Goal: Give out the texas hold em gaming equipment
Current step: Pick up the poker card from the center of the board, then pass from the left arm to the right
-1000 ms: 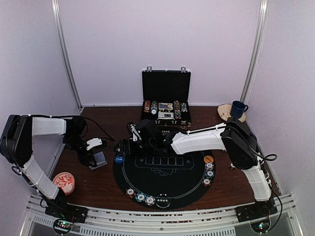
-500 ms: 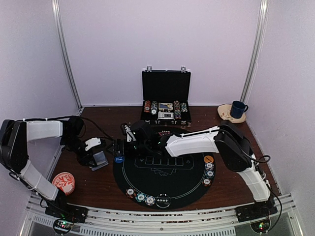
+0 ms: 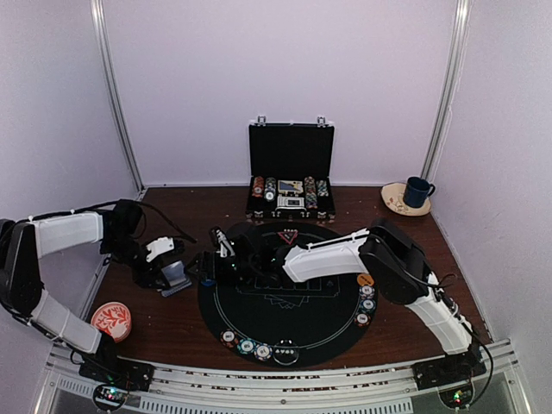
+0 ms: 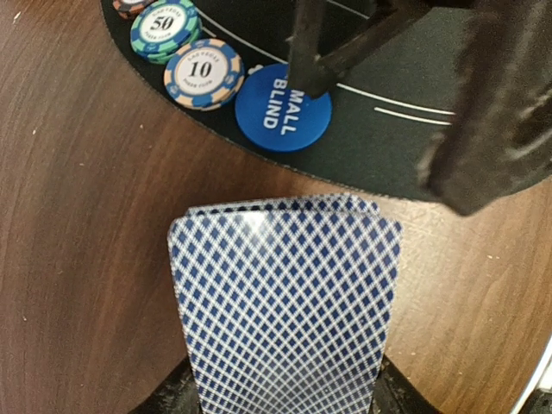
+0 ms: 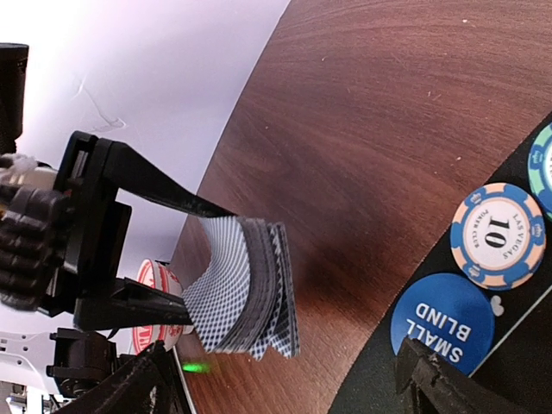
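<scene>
A blue-and-white diamond lattice is printed on the playing cards (image 4: 285,302). The button disc (image 4: 283,108) is coloured blue, lettered white; the 10 chip (image 4: 203,73) is striped peach and blue.

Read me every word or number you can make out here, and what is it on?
"SMALL BLIND": blue disc.
"10": peach-and-blue chip.
"50": green chip.
Fine print around both chips, markings on the mat, things in the briefcase: too small or blurred.
The cards: checked pattern, no text.

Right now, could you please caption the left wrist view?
Left gripper holds blue-checked playing cards near a round blue small-blind button.
</scene>
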`<state>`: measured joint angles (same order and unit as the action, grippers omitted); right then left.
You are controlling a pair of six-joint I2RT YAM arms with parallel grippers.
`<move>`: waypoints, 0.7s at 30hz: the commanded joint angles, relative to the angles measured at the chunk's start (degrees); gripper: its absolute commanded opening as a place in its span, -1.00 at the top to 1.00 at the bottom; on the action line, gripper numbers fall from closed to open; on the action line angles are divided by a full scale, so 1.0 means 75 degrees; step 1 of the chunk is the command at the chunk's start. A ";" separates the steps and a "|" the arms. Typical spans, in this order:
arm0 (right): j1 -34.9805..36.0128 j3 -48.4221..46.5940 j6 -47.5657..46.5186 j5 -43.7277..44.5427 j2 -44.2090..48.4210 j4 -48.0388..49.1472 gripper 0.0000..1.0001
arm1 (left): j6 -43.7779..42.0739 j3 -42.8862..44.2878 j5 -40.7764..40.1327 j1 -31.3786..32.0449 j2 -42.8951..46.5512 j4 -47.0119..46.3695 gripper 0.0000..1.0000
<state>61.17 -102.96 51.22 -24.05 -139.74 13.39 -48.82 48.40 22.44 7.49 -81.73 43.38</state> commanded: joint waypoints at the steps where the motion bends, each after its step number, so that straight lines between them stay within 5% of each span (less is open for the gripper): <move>1: 0.0038 -0.0427 0.0284 -0.0227 -0.0302 0.0477 -0.83 | -0.0323 -0.0009 0.0452 -0.0026 0.0321 0.0355 0.92; 21: 0.0045 -0.1068 0.1149 -0.1210 -0.0988 0.0972 -0.65 | -0.0680 -0.0102 0.0620 0.0061 0.0710 0.0709 0.88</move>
<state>61.17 -108.97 57.89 -30.87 -145.21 18.50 -52.73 48.05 25.26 7.62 -77.54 48.12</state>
